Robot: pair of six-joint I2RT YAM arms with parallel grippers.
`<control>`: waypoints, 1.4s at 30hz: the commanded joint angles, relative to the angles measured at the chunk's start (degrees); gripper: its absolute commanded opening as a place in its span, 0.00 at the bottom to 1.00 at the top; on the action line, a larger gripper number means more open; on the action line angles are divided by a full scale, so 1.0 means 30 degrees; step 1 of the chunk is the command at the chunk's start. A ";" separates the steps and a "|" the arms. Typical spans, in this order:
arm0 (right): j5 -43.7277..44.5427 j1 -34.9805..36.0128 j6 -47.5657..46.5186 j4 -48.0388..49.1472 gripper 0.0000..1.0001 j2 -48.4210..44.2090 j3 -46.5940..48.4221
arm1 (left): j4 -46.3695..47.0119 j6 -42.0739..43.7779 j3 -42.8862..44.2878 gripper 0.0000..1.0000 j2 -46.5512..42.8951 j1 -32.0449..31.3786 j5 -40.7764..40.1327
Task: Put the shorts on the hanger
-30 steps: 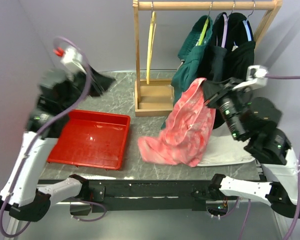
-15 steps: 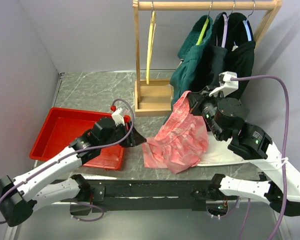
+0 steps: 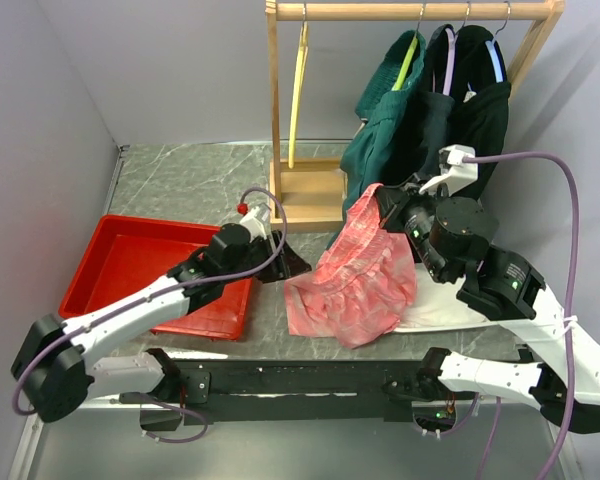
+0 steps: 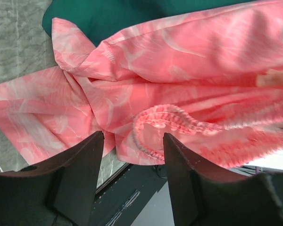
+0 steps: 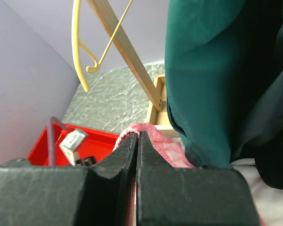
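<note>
The salmon-pink shorts [image 3: 358,275] hang from my right gripper [image 3: 378,196], which is shut on their gathered waistband; their lower part rests bunched on the table. In the right wrist view the shut fingers pinch the pink edge [image 5: 144,132]. My left gripper [image 3: 292,264] is open and empty, just left of the shorts' lower edge; in its wrist view the waistband loop [image 4: 165,127] lies just beyond its fingertips [image 4: 92,146]. The yellow hanger [image 3: 298,85] hangs on the wooden rack's rail at the left, and it also shows in the right wrist view [image 5: 80,47].
A red tray [image 3: 160,270] lies at the left under my left arm. The wooden rack [image 3: 308,195] stands at the back, with dark green garments [image 3: 420,110] on other hangers at its right. A white cloth [image 3: 450,295] lies under the right arm.
My left arm swung down from high at the left, across the tray, to the shorts' left edge. My right gripper pulled the shorts slightly left and lower, then held still.
</note>
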 commanded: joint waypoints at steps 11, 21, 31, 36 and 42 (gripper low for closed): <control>0.0305 0.0085 0.0071 0.0130 0.00 -0.0589 0.0280 | 0.2973 -0.1086 0.1662 0.56 0.4101 -0.1335 0.0675; 0.2146 0.0056 -0.0427 -0.0925 0.00 -0.0706 0.1187 | -0.0876 -0.0708 0.3790 0.01 0.2731 -0.2214 -0.2828; 0.4201 -0.0414 -0.1568 -0.1833 0.00 -0.1293 0.4752 | -1.1083 0.3363 1.4367 0.01 -0.0266 -0.2214 -1.0281; 0.4610 -0.0442 -0.2359 -0.2625 0.00 -0.0152 0.8449 | -1.3749 0.4361 2.0631 0.01 0.1142 -0.2214 -1.0718; 0.4612 -0.0414 -0.2191 -0.2360 0.00 -0.0558 0.7990 | -1.5656 0.3313 2.1383 0.01 0.1468 -0.2243 -1.2796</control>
